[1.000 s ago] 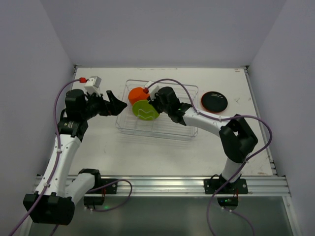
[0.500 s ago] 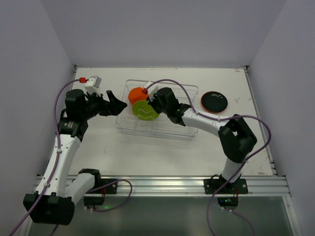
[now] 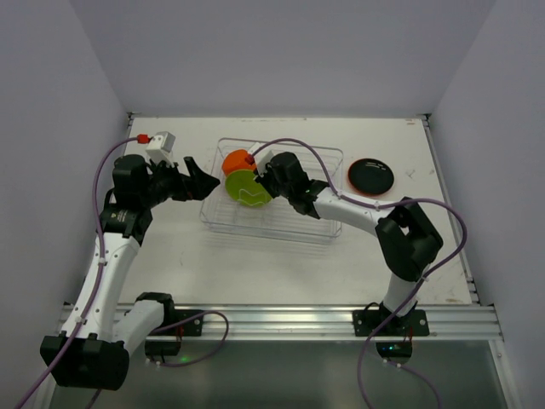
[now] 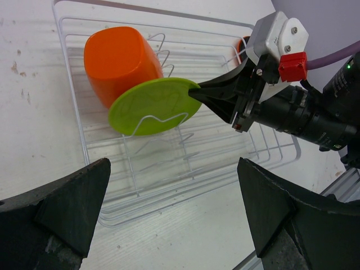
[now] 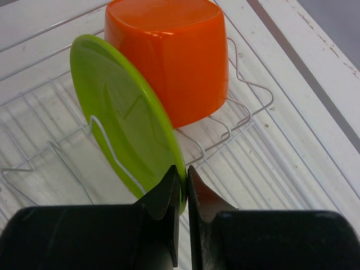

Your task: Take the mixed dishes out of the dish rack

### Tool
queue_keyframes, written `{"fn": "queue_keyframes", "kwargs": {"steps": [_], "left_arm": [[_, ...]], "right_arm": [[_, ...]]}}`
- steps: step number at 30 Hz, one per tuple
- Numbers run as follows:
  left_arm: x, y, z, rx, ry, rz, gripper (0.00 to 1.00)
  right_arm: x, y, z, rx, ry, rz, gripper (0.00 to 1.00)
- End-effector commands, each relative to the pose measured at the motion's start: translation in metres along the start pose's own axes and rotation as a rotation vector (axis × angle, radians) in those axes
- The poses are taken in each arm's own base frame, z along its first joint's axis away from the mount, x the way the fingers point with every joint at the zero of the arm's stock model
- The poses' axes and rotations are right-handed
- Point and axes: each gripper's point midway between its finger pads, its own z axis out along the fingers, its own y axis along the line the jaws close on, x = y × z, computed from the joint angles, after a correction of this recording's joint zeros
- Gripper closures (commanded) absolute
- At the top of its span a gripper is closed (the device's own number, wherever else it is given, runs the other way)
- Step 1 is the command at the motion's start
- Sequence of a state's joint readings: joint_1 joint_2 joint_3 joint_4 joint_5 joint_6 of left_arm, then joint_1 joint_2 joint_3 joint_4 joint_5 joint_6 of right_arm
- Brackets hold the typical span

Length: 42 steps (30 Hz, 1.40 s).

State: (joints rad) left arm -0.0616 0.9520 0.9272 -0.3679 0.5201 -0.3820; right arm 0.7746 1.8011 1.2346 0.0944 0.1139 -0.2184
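The clear dish rack (image 3: pixel 330 232) with wire dividers holds a lime-green plate (image 3: pixel 243 188) standing on edge and an orange cup (image 3: pixel 235 161) lying just behind it. My right gripper (image 5: pixel 184 174) is shut on the near rim of the green plate (image 5: pixel 118 124), one finger on each face, with the orange cup (image 5: pixel 171 56) behind the plate. My left gripper (image 4: pixel 174 208) hangs open by the rack's left end, nothing between its fingers; it looks at the plate (image 4: pixel 152 104) and cup (image 4: pixel 115 59). A black plate (image 3: pixel 370 176) lies flat on the table, right of the rack.
The rack's wire dividers (image 5: pixel 225 129) rise around the plate and one curves across its face. The table's right rail (image 3: pixel 447 213) and back wall bound the workspace. The right arm reaches across the rack from the right.
The right gripper's jaws have closed onto the green plate's rim, and the plate has shifted slightly left and up. The left arm has not moved.
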Motion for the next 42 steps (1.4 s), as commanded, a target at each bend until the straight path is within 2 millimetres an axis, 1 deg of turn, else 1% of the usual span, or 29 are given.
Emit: {"fn": "queue_keyframes", "kwargs": {"steps": [1, 3, 8, 12, 16, 23, 28, 31, 32, 34, 36, 37, 39, 40, 42], "left_arm": [[0.001, -0.002, 0.000, 0.006, -0.001, 0.017, 0.00], [0.001, -0.001, 0.000, 0.006, -0.001, 0.019, 0.00], [0.000, -0.003, -0.001, 0.009, -0.005, 0.022, 0.00], [0.000, -0.003, -0.001, 0.008, -0.006, 0.022, 0.00], [-0.002, -0.003, -0.001, 0.010, -0.008, 0.022, 0.00], [-0.003, -0.005, -0.002, 0.011, -0.012, 0.022, 0.00], [-0.004, -0.006, -0.002, 0.015, -0.013, 0.024, 0.00], [-0.005, -0.006, -0.003, 0.016, -0.016, 0.025, 0.00], [-0.005, -0.007, -0.003, 0.017, -0.015, 0.024, 0.00], [-0.004, -0.006, -0.002, 0.018, -0.012, 0.019, 0.00], [-0.004, -0.006, -0.002, 0.019, -0.010, 0.019, 0.00], [-0.004, -0.006, -0.002, 0.020, -0.010, 0.019, 0.00], [-0.004, -0.006, -0.002, 0.019, -0.012, 0.022, 0.00], [-0.004, -0.006, -0.001, 0.018, -0.009, 0.021, 0.00], [-0.002, -0.005, -0.001, 0.018, -0.007, 0.021, 0.00]], "right_arm": [[-0.007, 0.005, 0.003, -0.004, -0.031, 0.008, 0.98], [-0.010, 0.003, 0.001, 0.006, -0.036, 0.008, 1.00], [-0.015, -0.005, -0.005, 0.039, -0.051, 0.001, 1.00], [-0.026, -0.013, -0.014, 0.071, -0.077, -0.014, 1.00], [-0.042, -0.025, -0.029, 0.111, -0.113, -0.020, 1.00], [-0.063, -0.034, -0.050, 0.131, -0.164, -0.038, 1.00], [-0.067, -0.040, -0.057, 0.145, -0.162, -0.061, 1.00], [-0.067, -0.049, -0.064, 0.172, -0.162, -0.060, 1.00], [-0.065, -0.055, -0.065, 0.182, -0.161, -0.047, 1.00], [-0.068, -0.059, -0.073, 0.173, -0.180, -0.021, 1.00], [-0.066, -0.066, -0.078, 0.181, -0.190, 0.014, 1.00], [-0.070, -0.069, -0.084, 0.182, -0.208, 0.026, 1.00], [-0.067, -0.075, -0.089, 0.191, -0.213, 0.047, 1.00], [-0.071, -0.078, -0.094, 0.197, -0.227, 0.056, 1.00], [-0.067, -0.085, -0.097, 0.207, -0.226, 0.085, 1.00]]}}
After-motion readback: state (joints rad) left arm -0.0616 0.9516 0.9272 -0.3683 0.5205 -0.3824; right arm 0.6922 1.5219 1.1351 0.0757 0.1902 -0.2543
